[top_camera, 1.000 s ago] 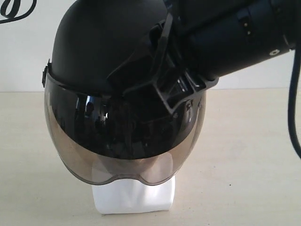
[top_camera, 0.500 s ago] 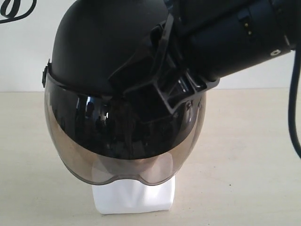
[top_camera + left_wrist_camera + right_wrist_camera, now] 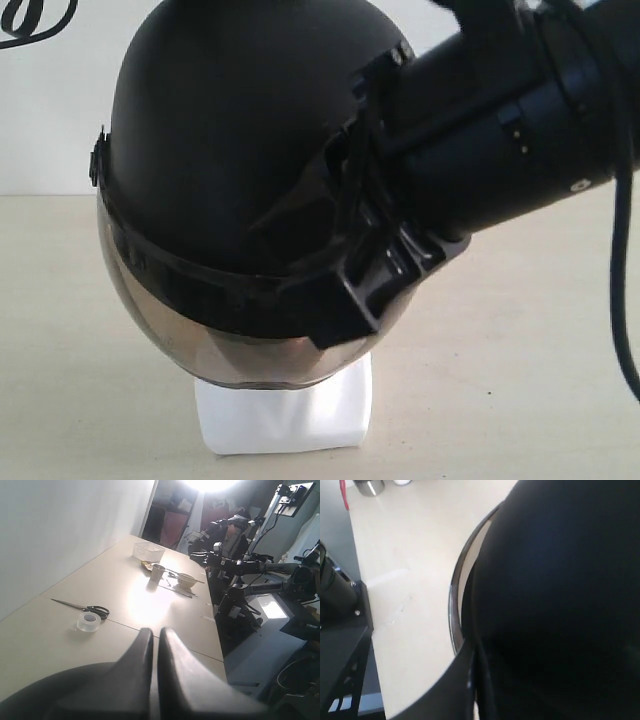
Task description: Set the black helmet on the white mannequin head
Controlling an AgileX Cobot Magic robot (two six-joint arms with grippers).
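Matte black helmet [image 3: 220, 150] covers the white mannequin head [image 3: 285, 415], leaving only the base visible. Right wrist view alone shows the right gripper [image 3: 474, 680] nearly closed, seemingly pinching the visor rim [image 3: 454, 605]. The left gripper [image 3: 155, 650] is closed and empty.

One black helmet [image 3: 220, 150], one white mannequin head [image 3: 285, 420], one tape roll [image 3: 88, 622]

The black helmet [image 3: 220, 150] sits over the white mannequin head [image 3: 285, 420], which stands on the table [image 3: 520, 330]. The right gripper [image 3: 365, 270] lies against the helmet's right side. On the tabletop [image 3: 50, 645] in the left wrist view, a tape roll [image 3: 88, 621] lies just beside scissors [image 3: 85, 608]. A cup [image 3: 157, 572], bowl [image 3: 186, 580] and basket [image 3: 148, 552] stand farther off.
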